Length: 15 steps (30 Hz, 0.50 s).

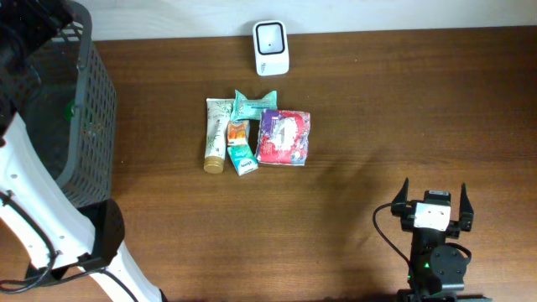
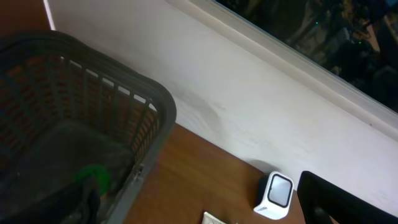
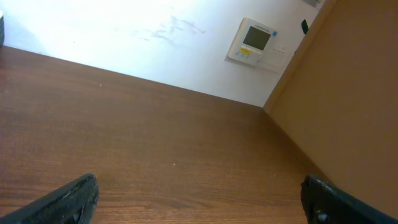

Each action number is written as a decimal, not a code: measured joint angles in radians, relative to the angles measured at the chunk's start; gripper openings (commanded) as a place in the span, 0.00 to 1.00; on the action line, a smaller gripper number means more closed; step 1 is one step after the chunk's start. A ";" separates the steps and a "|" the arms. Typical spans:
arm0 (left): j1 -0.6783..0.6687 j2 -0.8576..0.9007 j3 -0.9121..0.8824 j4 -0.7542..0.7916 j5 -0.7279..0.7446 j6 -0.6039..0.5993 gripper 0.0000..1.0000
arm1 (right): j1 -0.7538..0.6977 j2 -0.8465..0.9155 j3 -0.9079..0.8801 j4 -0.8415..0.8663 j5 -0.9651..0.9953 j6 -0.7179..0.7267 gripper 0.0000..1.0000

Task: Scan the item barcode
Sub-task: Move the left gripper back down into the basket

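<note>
nothing picked yet: items lie piled at centre, scanner at 12 o'clock. right gripper at 5 and left gripper at 10 gape wide, empty. next: reach in, grasp one.

The left arm is a long, smooth white shell down the left edge of the overhead view. It meets a rounded black joint at lower left, and thin black cables loop across it. The right arm, at lower right, is a compact black body with a white rectangular plate on top and a tiny green light. A black cable curls off its side, and it has two slim black fingers. In the right wrist view, the fingers look matte and faintly grainy.
</note>
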State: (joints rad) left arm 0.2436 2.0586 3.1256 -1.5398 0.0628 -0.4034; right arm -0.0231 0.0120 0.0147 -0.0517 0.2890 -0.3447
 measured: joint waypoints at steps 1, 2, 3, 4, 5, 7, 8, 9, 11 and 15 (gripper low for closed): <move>0.002 0.000 0.000 0.001 0.000 0.000 0.99 | 0.000 0.000 0.000 0.000 0.000 0.000 0.99; 0.002 0.002 0.000 0.004 -0.001 0.000 0.99 | 0.000 0.000 0.000 0.000 0.000 0.000 0.99; 0.003 0.003 0.000 0.009 -0.001 0.000 0.99 | 0.000 0.000 0.000 0.000 0.000 0.000 0.99; 0.003 0.004 0.000 0.010 -0.001 0.000 0.99 | 0.000 0.000 0.000 0.000 0.000 0.000 0.99; 0.003 0.006 0.000 0.010 -0.002 0.000 0.99 | 0.000 0.000 0.000 0.000 0.000 0.000 0.99; 0.003 0.013 0.000 0.011 -0.005 0.000 1.00 | 0.000 0.000 0.000 0.000 0.000 0.000 0.99; 0.003 0.020 0.000 0.010 -0.008 0.000 0.99 | 0.000 0.000 0.000 0.000 0.000 0.001 0.99; 0.004 0.028 0.000 0.009 -0.010 0.000 0.99 | 0.000 0.000 0.000 0.000 0.000 0.000 0.99; 0.010 0.047 0.000 0.004 -0.012 0.000 0.99 | 0.000 0.000 0.000 0.000 0.000 0.000 0.99; 0.033 0.073 -0.001 0.005 -0.013 0.000 0.99 | 0.000 0.000 0.000 0.000 0.000 0.000 0.99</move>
State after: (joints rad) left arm 0.2764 2.1319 3.1245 -1.5345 0.0502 -0.4034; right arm -0.0231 0.0120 0.0147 -0.0517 0.2886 -0.3443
